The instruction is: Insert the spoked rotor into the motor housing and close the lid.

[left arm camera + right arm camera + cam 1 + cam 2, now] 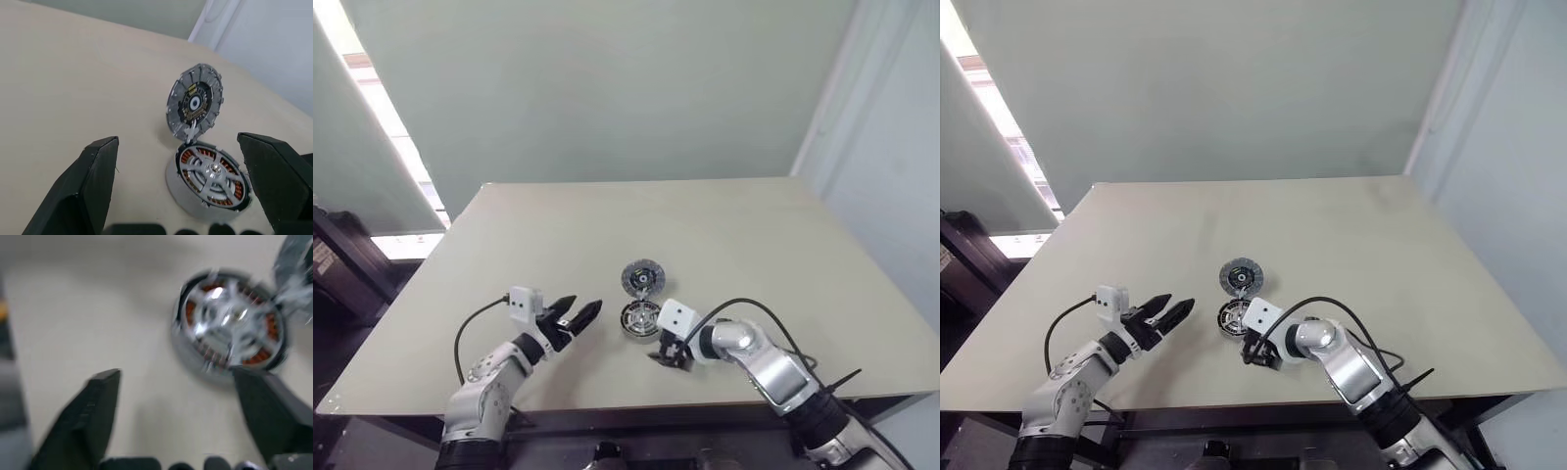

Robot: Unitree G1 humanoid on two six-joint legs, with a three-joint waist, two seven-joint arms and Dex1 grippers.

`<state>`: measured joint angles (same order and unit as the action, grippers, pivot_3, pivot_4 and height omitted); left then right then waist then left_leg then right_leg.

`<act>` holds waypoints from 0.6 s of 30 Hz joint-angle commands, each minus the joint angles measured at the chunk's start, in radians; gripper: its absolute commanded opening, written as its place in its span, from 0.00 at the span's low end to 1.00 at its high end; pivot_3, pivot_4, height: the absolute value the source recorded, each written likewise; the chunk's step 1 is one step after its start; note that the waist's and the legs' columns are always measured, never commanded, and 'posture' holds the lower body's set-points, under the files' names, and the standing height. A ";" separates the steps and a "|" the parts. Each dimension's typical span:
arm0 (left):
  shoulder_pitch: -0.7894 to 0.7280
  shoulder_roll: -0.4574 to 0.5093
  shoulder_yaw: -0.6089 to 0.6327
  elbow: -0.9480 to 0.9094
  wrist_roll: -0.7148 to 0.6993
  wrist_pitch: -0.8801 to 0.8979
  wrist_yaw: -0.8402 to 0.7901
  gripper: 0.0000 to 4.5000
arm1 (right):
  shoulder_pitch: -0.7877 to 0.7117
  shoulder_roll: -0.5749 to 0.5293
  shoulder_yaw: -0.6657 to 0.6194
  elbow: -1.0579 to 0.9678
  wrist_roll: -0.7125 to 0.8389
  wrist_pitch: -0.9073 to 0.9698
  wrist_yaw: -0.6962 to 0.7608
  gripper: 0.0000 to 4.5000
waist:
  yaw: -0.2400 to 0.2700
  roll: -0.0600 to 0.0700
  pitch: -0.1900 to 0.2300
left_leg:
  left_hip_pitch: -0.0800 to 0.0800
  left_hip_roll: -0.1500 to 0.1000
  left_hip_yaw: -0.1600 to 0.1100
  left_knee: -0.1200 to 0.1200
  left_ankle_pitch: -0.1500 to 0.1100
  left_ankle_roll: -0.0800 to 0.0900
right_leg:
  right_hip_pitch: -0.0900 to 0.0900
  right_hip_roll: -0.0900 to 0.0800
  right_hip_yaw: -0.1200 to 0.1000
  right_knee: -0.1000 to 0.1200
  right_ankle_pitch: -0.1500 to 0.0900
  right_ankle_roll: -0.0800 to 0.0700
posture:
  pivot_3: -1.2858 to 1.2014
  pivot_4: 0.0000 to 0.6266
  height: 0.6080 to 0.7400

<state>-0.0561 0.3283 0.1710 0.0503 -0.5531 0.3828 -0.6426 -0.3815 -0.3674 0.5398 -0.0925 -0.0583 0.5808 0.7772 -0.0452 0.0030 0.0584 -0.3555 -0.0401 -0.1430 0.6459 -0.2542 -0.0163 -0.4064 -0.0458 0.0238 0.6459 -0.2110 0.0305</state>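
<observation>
The housing (209, 183) lies flat on the table (754, 235), near the table's front edge and roughly midway across it. Copper windings ring its interior, and a spoked silver piece sits inside it over those windings; whether this is the rotor cannot be told. The lid (194, 103) stands tilted up at the housing's far edge, its inner face with the dark hub turned toward the robot. The lid touches the housing at its lower rim.

The left gripper (576, 316) hovers above the table just to the left of the housing, pointing toward it. Its fingers (93, 181) are spread wide and hold nothing; the housing shows between them from the left wrist, well apart from both.

The right gripper (672, 358) is just in front of the housing, angled down toward the table. Its fingers (93, 416) are released and spread, gripping nothing, with the housing beyond them.
</observation>
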 commanded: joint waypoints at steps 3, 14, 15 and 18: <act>-0.011 0.001 0.005 -0.014 0.002 -0.007 -0.010 0.93 | -0.079 0.000 0.016 -0.038 -0.030 0.074 0.013 1.00 | -0.001 0.000 0.000 | 0.000 0.001 0.000 0.000 0.000 0.000 | 0.000 0.000 -0.001 0.000 0.000 0.000 | 0.52 0.00 1.00; 0.009 0.019 -0.030 -0.010 0.051 -0.018 -0.035 0.93 | -0.252 -0.010 0.162 0.065 -0.101 0.079 0.129 1.00 | 0.000 0.000 0.000 | -0.001 0.001 0.000 0.000 0.000 0.000 | -0.001 0.000 -0.001 0.000 0.000 0.000 | 0.52 0.00 1.00; 0.010 0.018 -0.031 -0.010 0.053 -0.018 -0.036 0.93 | -0.262 -0.006 0.175 0.077 -0.108 0.076 0.136 1.00 | -0.001 0.000 0.000 | -0.001 0.001 -0.001 0.000 0.000 0.000 | -0.001 0.000 -0.002 0.000 0.000 0.000 | 0.52 0.00 1.00; 0.020 0.011 -0.036 -0.017 0.057 -0.022 -0.036 0.93 | -0.287 0.014 0.213 0.131 -0.136 0.063 0.145 1.00 | 0.000 0.000 0.000 | -0.001 0.001 -0.002 0.000 0.000 0.000 | -0.001 0.000 -0.002 0.000 0.000 0.000 | 0.52 0.00 1.00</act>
<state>-0.0330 0.3384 0.1348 0.0566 -0.5024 0.3800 -0.6720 -0.6373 -0.3639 0.7456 0.0295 -0.1707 0.6580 0.9173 -0.0456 0.0029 0.0583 -0.3565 -0.0396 -0.1445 0.6455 -0.2542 -0.0164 -0.4073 -0.0460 0.0214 0.6455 -0.2107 0.0308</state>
